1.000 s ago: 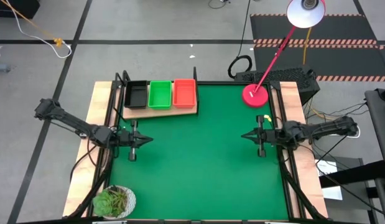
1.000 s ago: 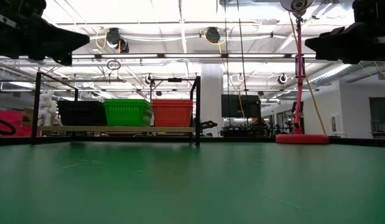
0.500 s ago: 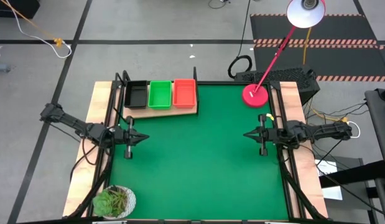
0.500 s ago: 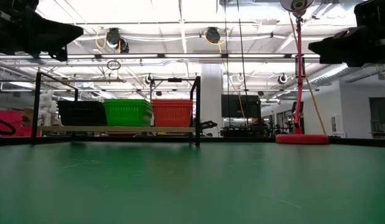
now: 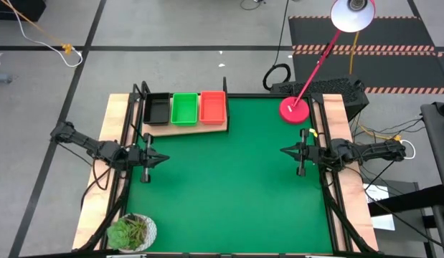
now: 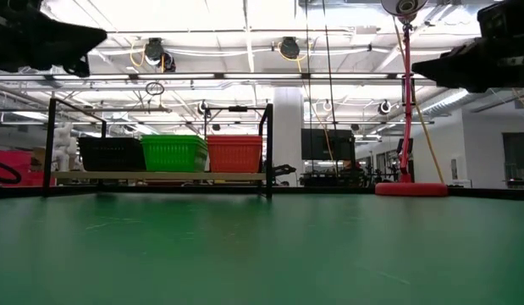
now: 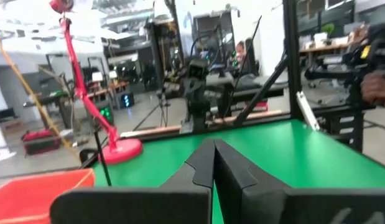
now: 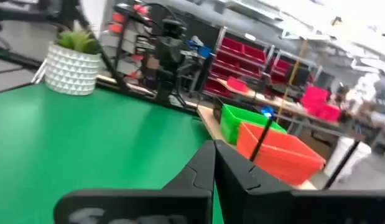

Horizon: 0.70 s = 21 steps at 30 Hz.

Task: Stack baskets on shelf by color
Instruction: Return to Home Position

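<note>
The shelf (image 5: 184, 126) stands at the mat's far left corner. On its wooden board sit a black basket (image 5: 157, 108), a green basket (image 5: 183, 108) and a red-orange basket (image 5: 213, 106) side by side; the low view shows them as black (image 6: 111, 153), green (image 6: 173, 152) and red-orange (image 6: 234, 153). My left gripper (image 5: 164, 160) hovers shut over the mat's left side, its tips together in the left wrist view (image 7: 214, 144). My right gripper (image 5: 282, 151) hovers shut by the right edge, tips closed in its wrist view (image 8: 214, 147). Neither holds anything.
A red lamp base (image 5: 294, 110) stands at the far right corner, its arm leaning out over the floor. A potted plant (image 5: 132, 231) sits at the near left corner. The green mat (image 5: 229, 193) lies bare between the arms.
Both arms have barely moved: the left gripper slightly toward the table's left edge and the far edge, the right gripper slightly toward the far edge. Both stayed shut. The baskets have not moved.
</note>
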Motion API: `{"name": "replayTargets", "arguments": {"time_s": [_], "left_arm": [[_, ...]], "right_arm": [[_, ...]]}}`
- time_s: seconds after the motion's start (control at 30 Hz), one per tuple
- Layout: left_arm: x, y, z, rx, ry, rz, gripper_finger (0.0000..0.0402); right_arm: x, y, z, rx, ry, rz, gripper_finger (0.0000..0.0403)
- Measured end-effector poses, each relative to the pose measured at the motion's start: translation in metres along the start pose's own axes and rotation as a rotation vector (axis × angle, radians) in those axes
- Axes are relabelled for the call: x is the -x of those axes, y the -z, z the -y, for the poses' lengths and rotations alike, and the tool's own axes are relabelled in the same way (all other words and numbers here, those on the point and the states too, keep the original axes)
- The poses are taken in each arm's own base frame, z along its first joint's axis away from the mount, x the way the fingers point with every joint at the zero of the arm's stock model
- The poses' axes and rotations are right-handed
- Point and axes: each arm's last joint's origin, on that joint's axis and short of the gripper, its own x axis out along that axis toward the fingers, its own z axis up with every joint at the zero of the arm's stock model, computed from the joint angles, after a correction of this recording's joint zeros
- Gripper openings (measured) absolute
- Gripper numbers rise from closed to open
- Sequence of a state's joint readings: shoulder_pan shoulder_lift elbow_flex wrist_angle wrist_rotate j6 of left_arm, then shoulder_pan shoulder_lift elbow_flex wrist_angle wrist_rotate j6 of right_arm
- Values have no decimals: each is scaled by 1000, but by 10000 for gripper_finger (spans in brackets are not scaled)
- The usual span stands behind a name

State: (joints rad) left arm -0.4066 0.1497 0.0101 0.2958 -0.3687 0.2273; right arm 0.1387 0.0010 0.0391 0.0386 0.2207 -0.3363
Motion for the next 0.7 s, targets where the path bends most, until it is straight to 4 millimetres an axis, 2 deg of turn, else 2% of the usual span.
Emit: {"name": "replayTargets", "arguments": {"time_s": [0.1,0.23,0.53,0.7], "left_arm": [[2,-2,-1,6,22,29,9],[4,0,0,25,29,7,4],[4,11,3,7,86,-92,3],[3,13,-3,-45,26,-111,8]], "right_arm": [[0,2,-1,-48,-11,-16,0],[0,2,-4,-65,-123,7,0],[-1,2,-5,-122,-123,1,0],[-1,2,-5,-137,-122,1,0]]}}
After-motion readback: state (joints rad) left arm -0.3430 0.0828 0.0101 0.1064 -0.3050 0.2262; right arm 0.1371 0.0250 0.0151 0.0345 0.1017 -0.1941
